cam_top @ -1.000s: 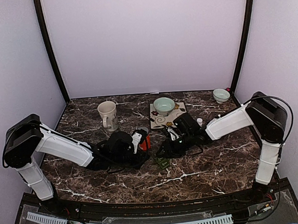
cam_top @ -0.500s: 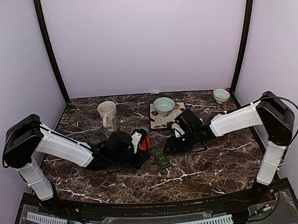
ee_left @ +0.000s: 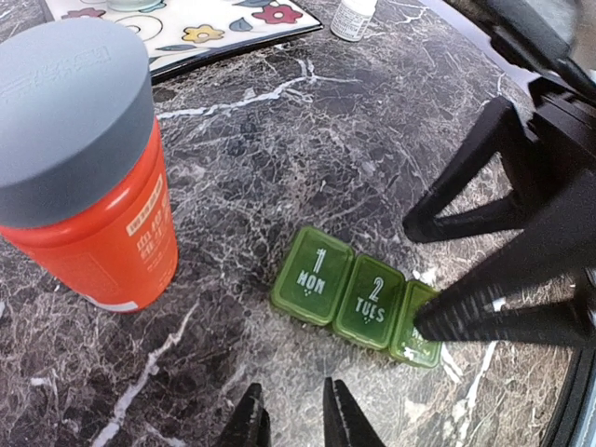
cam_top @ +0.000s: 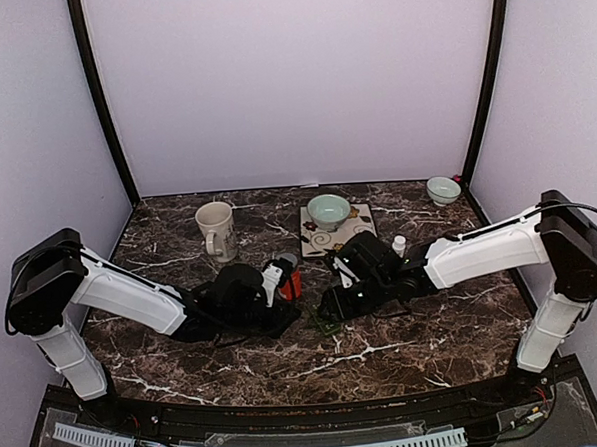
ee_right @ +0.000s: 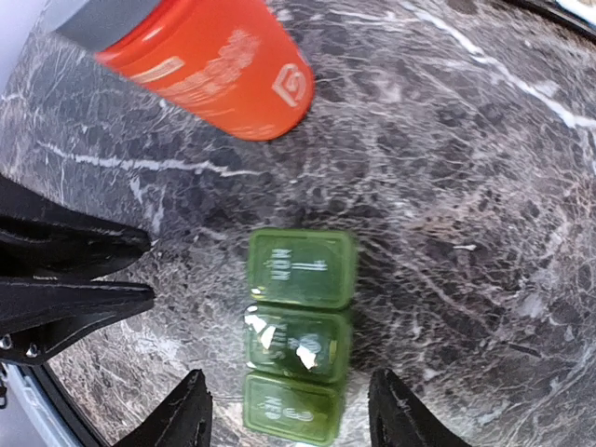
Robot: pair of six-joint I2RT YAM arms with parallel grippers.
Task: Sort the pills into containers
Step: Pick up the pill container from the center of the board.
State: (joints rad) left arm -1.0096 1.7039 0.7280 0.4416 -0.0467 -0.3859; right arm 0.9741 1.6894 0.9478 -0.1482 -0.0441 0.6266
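1. My right gripper has its fingers spread wide apart, one on each side of the third compartment of the green pill box. They clamp nothing.
2. My left gripper has only a narrow gap between its fingers, with nothing in it. It sits low near the box.
3. The pill box lies flat on the marble table, lids shut, marked 1 MON and 2 TUES.
4. An orange bottle with a grey cap stands upright near the MON end, not touching it.
5. Farther back lie a flowered tile and a small white bottle.
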